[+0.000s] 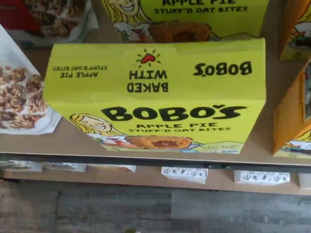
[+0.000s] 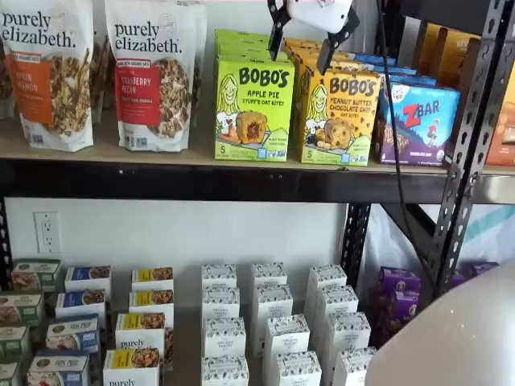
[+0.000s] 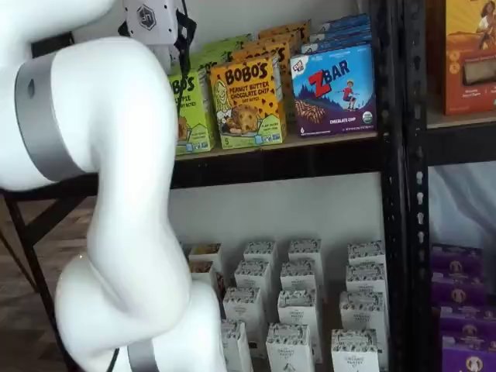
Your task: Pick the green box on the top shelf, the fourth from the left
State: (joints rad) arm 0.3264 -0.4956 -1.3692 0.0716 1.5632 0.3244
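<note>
The green box (image 2: 253,108), a lime Bobo's Apple Pie carton, stands upright at the front of the top shelf (image 2: 201,181), with more of its kind behind it. In the wrist view the green box (image 1: 160,92) fills the middle, its top flap and front face both showing on the tan board (image 1: 73,141). My gripper (image 2: 298,61) hangs from the view's top edge, open, its two black fingers spread above the green box's right top corner and holding nothing. In a shelf view the white arm hides part of the green box (image 3: 188,108), and only the gripper body and one finger (image 3: 184,43) show.
An orange Bobo's peanut butter box (image 2: 338,117) stands right beside the green box, then a blue Zbar box (image 2: 417,121). Two Purely Elizabeth bags (image 2: 153,72) stand to its left. A black upright (image 2: 471,137) and a cable (image 2: 394,145) are at the right. Small white boxes (image 2: 265,322) fill the lower shelf.
</note>
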